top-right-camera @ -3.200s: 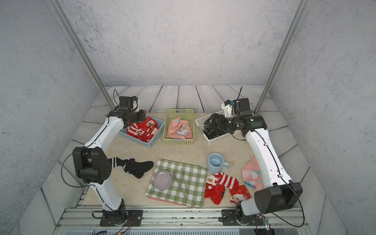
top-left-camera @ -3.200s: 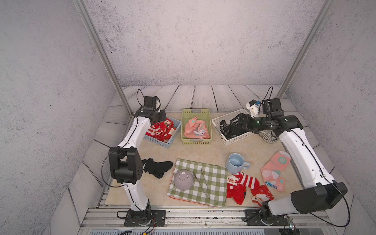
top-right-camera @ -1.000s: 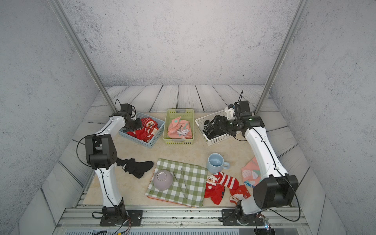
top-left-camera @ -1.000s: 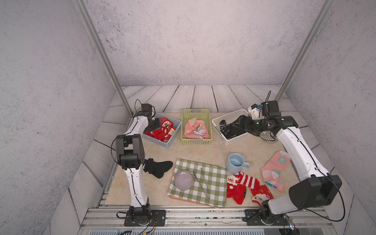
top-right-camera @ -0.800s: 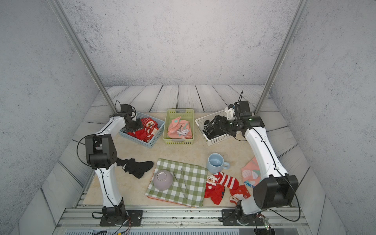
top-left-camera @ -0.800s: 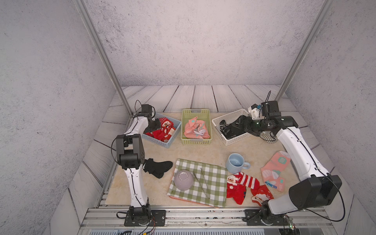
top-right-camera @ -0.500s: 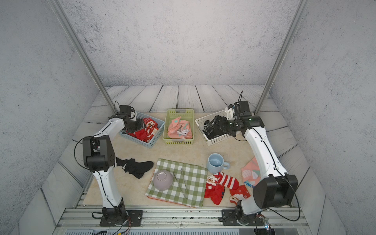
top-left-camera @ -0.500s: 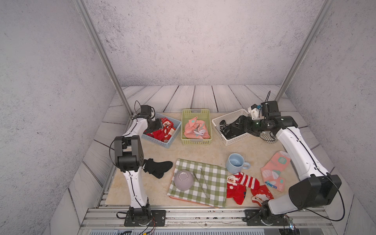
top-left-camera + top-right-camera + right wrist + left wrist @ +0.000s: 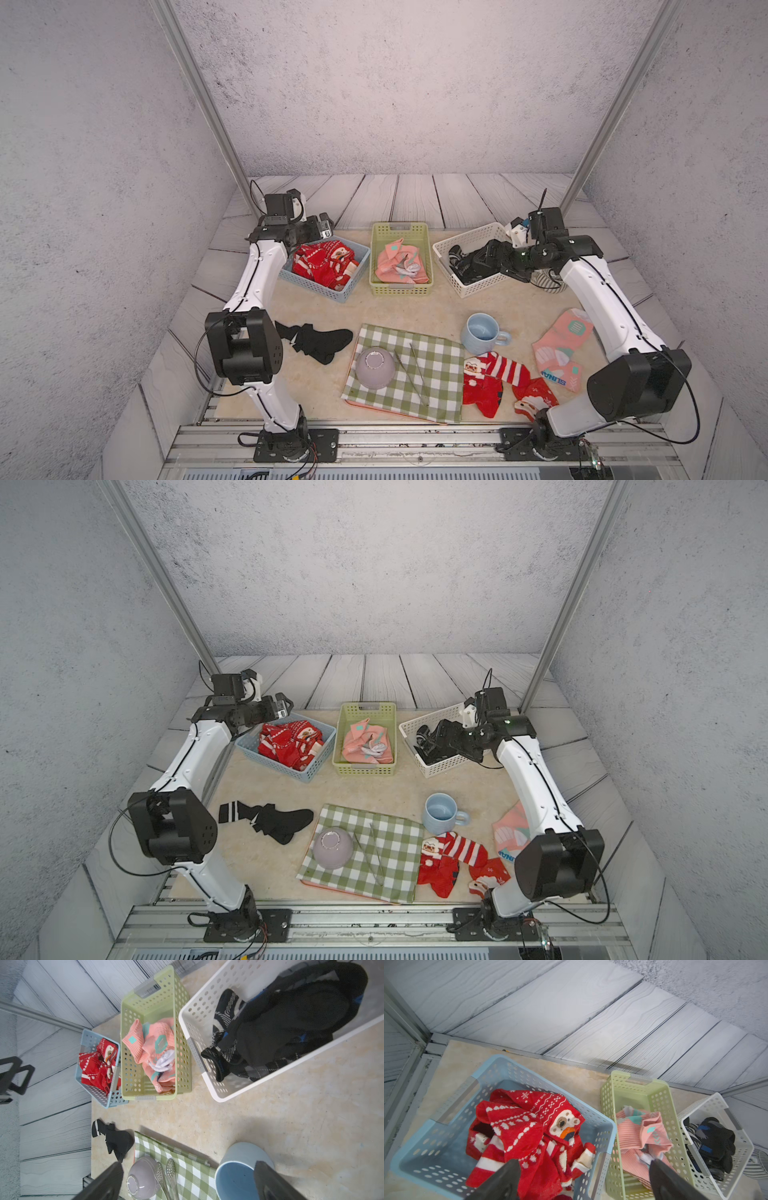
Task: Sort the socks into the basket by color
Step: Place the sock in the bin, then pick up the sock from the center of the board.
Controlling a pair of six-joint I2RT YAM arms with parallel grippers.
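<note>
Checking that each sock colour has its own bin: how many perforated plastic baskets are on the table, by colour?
Blue perforated plastic basket: 1
Green perforated plastic basket: 1
White perforated plastic basket: 1
Total: 3

Left gripper point(image 9: 582, 1164), a second ago lowered into the blue basket point(image 9: 328, 293) with jaws closer together among the red Christmas socks point(image 9: 324, 262), has since opened wide, empty, and lifted to the basket's far left corner, while the left arm's elbow point(image 9: 243, 351) has swung nearer the front rail point(image 9: 415, 436).
</note>
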